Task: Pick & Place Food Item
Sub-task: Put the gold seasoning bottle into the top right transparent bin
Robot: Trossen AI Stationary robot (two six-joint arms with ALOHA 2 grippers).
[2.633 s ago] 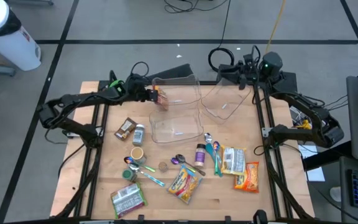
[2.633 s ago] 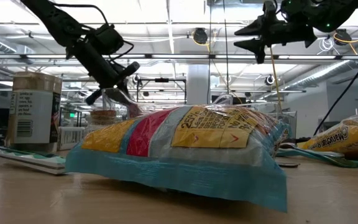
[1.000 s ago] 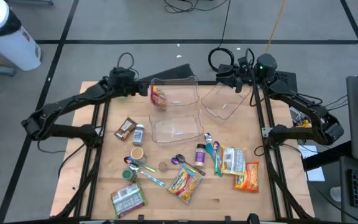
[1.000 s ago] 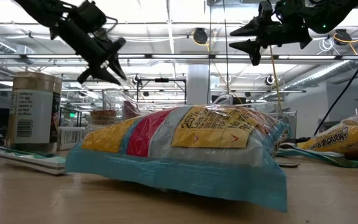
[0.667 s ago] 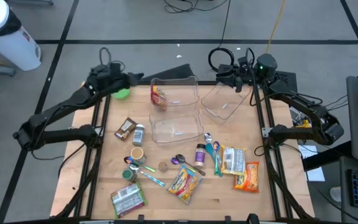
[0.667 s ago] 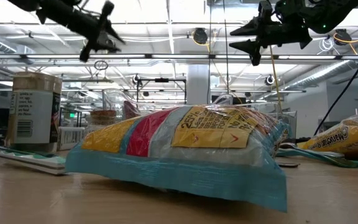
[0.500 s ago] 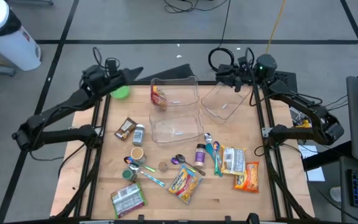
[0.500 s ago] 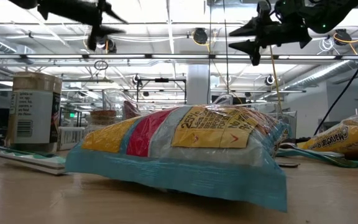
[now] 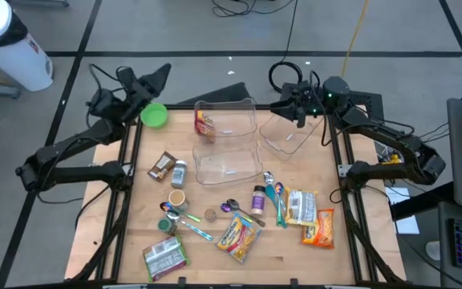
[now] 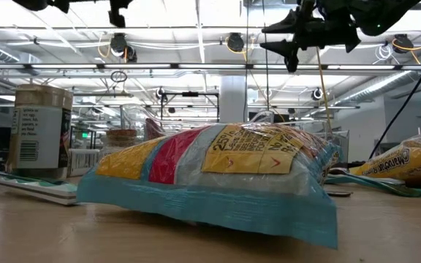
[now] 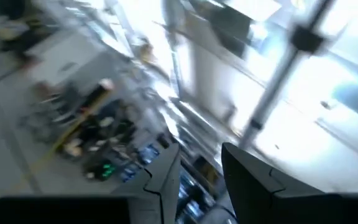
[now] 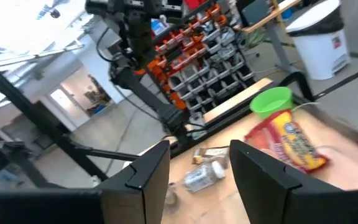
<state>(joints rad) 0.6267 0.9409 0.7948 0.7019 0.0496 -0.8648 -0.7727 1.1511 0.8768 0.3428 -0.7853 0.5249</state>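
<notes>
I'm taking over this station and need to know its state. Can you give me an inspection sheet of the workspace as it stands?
Surface: wooden table, crowded with items.
Job's things: red snack packet lies inside the far clear bin; two more clear bins, one nearer and one tilted, hold nothing visible.
Clutter: green cup at the table's far left corner; small jars, spoons and several snack bags across the near half.
Grippers: left gripper raised beyond the table's far left corner, fingers slightly apart, empty; right gripper above the tilted bin, fingers apart, empty.
Cables: coiled black cable on the floor behind the table.
Surroundings: white bin on the floor; no person seen.
</notes>
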